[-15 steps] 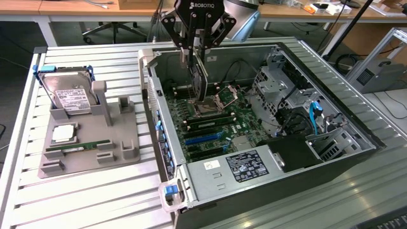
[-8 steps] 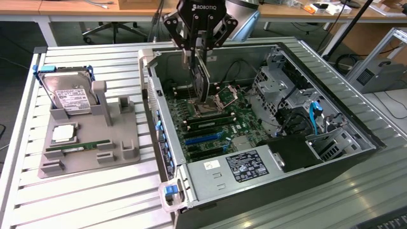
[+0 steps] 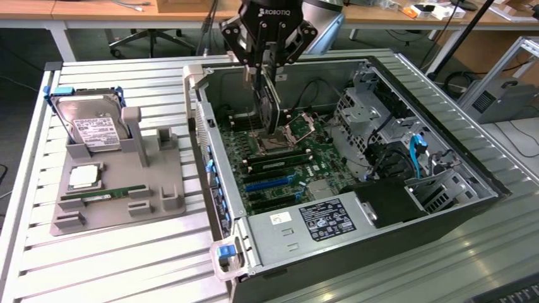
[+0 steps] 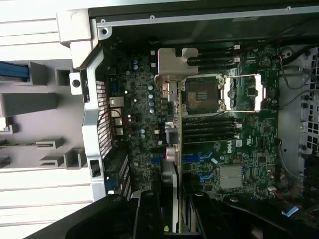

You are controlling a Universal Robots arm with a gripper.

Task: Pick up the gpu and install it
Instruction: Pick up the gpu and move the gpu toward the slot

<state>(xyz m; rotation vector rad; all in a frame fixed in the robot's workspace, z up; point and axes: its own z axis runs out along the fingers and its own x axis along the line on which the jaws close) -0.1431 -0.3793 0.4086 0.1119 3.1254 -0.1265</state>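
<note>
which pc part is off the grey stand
The gpu, a thin dark card held on edge by the gripper over the case; hard drive and memory stick sit on the stand.

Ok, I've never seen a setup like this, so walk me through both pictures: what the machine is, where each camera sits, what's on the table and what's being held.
The machine is a robot arm, and the black claw at its end is the tool. One picture comes from a camera standing off the arm and looking down on a slatted metal table. The other comes from a camera on the arm's wrist, looking past the tool into the open computer case.

The tool is closed on the gpu, a thin dark card. It holds the card on edge inside the case, over the motherboard. I cannot tell whether the card touches the board.

On the exterior view's left, a grey holder carries a hard drive, a square silvery chip and a green memory stick.
</note>
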